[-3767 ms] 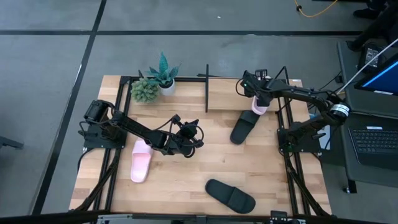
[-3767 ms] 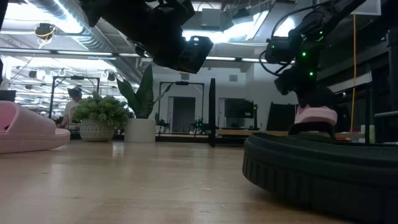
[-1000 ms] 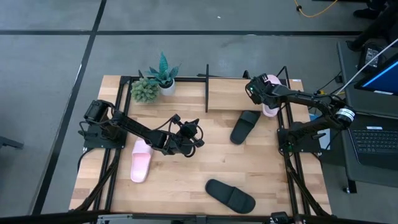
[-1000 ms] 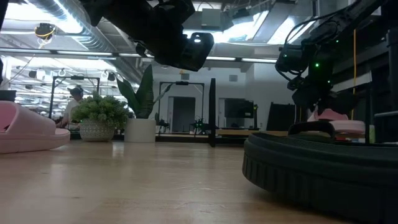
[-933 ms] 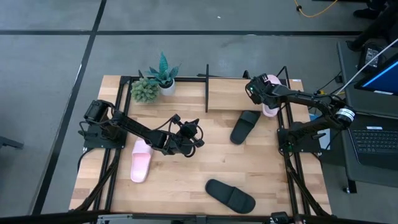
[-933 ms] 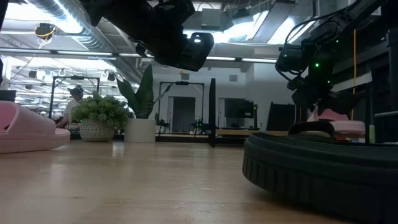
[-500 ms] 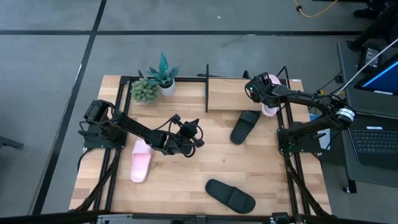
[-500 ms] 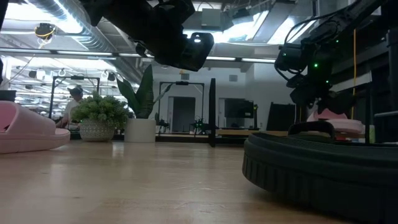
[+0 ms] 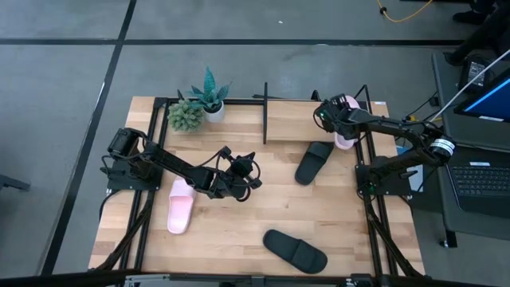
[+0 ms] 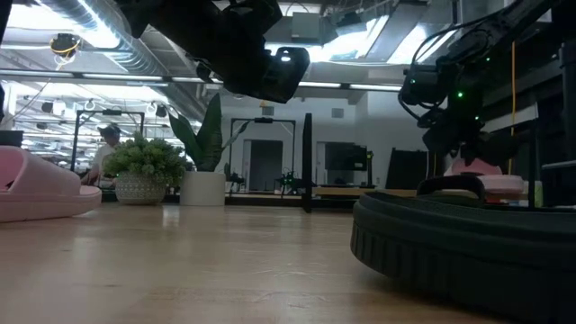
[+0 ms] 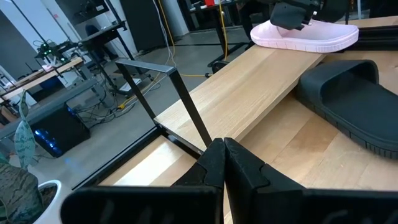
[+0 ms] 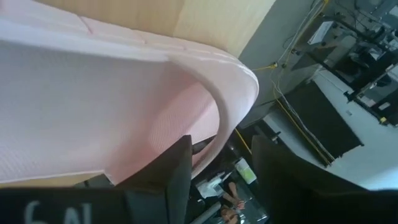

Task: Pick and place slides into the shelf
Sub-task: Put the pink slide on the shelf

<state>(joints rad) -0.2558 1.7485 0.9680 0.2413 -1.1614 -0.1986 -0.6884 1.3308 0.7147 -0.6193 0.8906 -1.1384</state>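
Down from its carry above the back black slide since a few seconds back: one pink slide point(image 9: 345, 142), now lying flat on the right end of the shelf point(image 9: 291, 119). Straddles its strap with the right pincer point(image 12: 224, 168), fingers point(image 12: 177, 171) spread apart on either side and no longer pinching it. Hangs over the middle of the desk point(image 9: 239, 231) with the left pincer point(image 11: 222, 162), fingers pressed together on nothing.

Hard to make out in the right wrist view: shows pink strap and sole on the left, with a strip of the wood board and the workshop past them. Cuts off the second pink slide point(image 10: 40, 184) at the edge of the low view, and fills the low view's right side with the front black slide point(image 10: 459, 243), hiding most of the shelf behind. Shows both plainly from above: pink point(image 9: 180, 205) beside the left arm, black point(image 9: 296, 250) near the desk's front edge.

Light wood planks on the desk; two potted plants point(image 9: 198, 108) at the back left corner. Beyond: grey floor with dark lines, a laptop point(image 9: 478, 179) on the right, and in the low view a lit workshop with a person point(image 10: 108, 135) far off.
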